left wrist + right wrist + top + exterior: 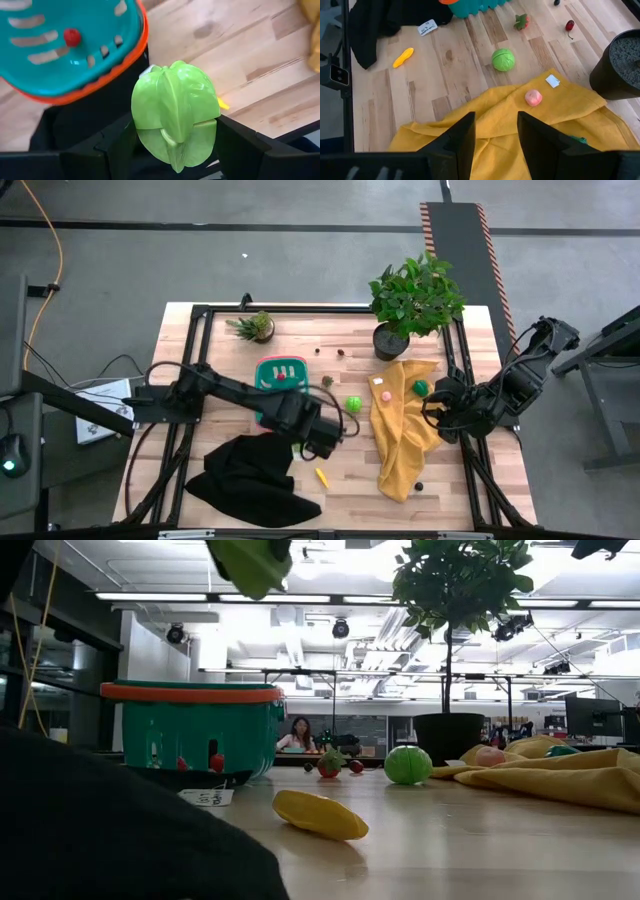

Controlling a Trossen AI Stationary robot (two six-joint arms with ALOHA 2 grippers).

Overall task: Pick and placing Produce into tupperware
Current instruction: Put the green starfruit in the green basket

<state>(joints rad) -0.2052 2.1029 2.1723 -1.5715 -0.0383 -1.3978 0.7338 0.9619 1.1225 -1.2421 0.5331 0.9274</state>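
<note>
Jaws, left: the left gripper [175, 145] is clamped wide on a ribbed yellow-green fruit [174, 117], one dark finger on each side of it
Jaws, right: the right gripper [496, 132] has its fingers parted with nothing between them, above the yellow cloth [520, 125]
Left arm: reaches across the table's middle, its gripper raised just beside the basket's near corner
Basket: teal basket [281, 376] with an orange-red rim, standing on the table; a small red piece [72, 36] lies on its slotted floor
Loose produce on wood: green ball [503, 59], yellow piece [402, 57], strawberry-like piece [521, 21], small dark red piece [569, 25]
Produce on cloth: pink piece [533, 97] on the yellow cloth, a green piece [421, 388] farther along it
Other: black cloth [245, 470] at the table's near edge, potted plant [415, 300] at the far side, a person seen far off in the room
</note>
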